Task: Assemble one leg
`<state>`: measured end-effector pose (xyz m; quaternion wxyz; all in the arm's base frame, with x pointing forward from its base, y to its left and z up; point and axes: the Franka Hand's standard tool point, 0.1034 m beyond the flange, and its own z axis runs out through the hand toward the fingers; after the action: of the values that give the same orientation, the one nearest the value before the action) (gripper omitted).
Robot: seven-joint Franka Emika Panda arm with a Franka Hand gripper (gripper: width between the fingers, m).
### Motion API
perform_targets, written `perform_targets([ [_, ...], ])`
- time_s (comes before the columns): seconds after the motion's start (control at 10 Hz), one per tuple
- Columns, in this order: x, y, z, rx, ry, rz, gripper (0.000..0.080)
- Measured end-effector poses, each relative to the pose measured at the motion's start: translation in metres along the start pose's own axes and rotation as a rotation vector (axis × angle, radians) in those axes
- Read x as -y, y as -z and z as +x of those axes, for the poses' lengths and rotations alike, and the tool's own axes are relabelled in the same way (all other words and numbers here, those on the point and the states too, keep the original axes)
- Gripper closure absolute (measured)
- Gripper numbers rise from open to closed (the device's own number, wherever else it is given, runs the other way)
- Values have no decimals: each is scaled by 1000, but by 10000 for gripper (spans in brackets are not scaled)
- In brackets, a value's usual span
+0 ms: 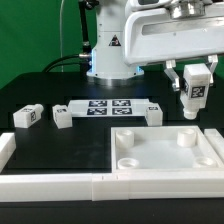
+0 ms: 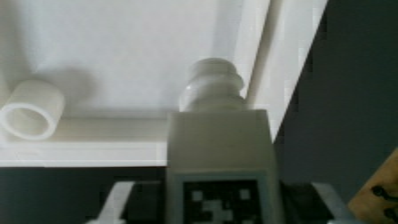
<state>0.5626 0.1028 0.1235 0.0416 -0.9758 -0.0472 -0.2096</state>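
The leg hangs upright in mid-air, pinched at its sides by your pincer, its square marker facing the exterior camera. It sits over the near corner of the white panel on the exterior view's right. In the wrist view its ribbed tip points down beside the panel's raised rim, with a round socket nearby. On the black tabletop, a first spare leg and a second spare leg lie to the exterior view's left of the marker board. A third spare leg lies at its right end.
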Motion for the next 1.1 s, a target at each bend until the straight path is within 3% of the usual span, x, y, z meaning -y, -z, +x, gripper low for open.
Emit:
perform_targets([
  [0.3,-2,-11,7,-48,8,-8,511],
  [0.6,6,-40,41,-91,16,3,511],
  [0.9,-3,-54,41,-115,20,-10,511],
  [1.1,-8,-62,33,-119,15,-17,511],
])
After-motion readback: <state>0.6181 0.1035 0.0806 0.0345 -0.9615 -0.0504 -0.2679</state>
